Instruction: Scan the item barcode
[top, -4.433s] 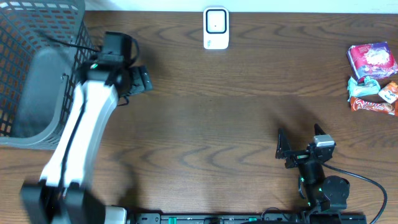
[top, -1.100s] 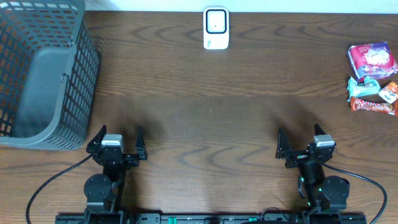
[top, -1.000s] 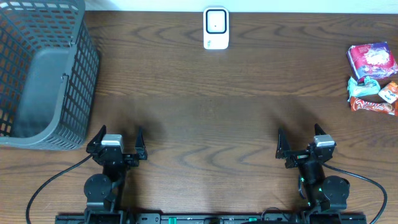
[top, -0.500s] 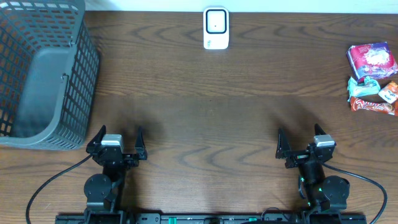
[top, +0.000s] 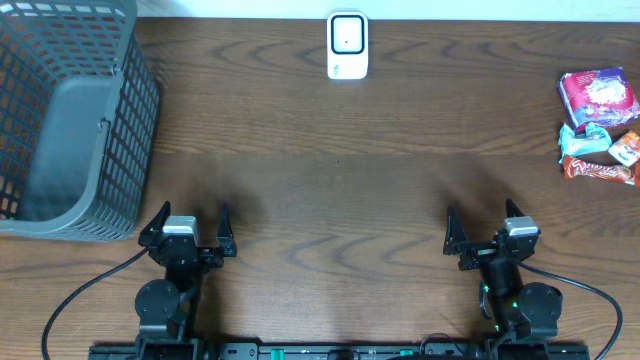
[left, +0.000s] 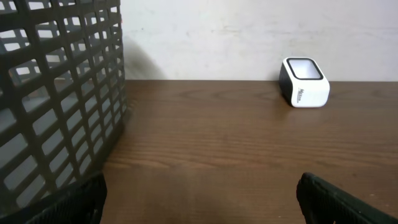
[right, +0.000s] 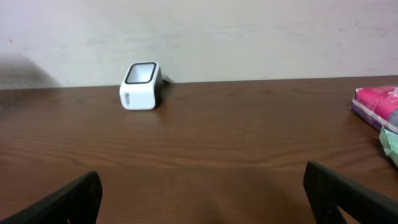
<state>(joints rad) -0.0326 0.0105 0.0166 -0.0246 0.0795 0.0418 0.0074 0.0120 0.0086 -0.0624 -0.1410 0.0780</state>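
Our left fingers (top: 155, 225) and right fingers (top: 451, 232) stand spread wide and hold nothing, across the counter (top: 340, 180) from the scanner (top: 347, 45). The snack packets (top: 600, 135) lie far to the right of the scanner. We judge them light, soft, crinkly and slippery. We would pinch the pink packet (top: 597, 97) across its narrow sides.

The counter (top: 330, 170) is showing dark brown woodgrain; the basket (top: 135, 120) is showing grey mesh (scanner (top: 347, 45) white, black-rimmed).
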